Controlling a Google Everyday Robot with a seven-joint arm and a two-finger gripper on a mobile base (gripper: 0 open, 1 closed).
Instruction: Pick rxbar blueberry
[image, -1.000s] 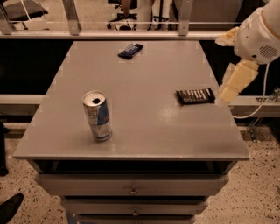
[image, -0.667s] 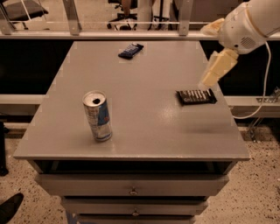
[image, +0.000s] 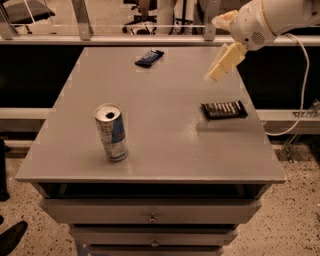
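Observation:
The rxbar blueberry (image: 149, 57) is a small flat dark blue bar with pale markings. It lies near the far edge of the grey table top (image: 160, 125), left of centre. My gripper (image: 223, 62) hangs from the white arm at the upper right, above the table's right side. It is well to the right of the blue bar and above the black striped bar (image: 224, 110). Nothing shows in it.
An opened silver and blue can (image: 111, 132) stands upright at the front left of the table. The black bar with white stripes lies near the right edge. Drawers (image: 150, 217) sit under the top. A rail (image: 100, 39) runs behind the table. A white cable hangs at the right.
My arm and gripper have moved left and up, from beside the table's right edge to above its right side. The bars and the can have not moved.

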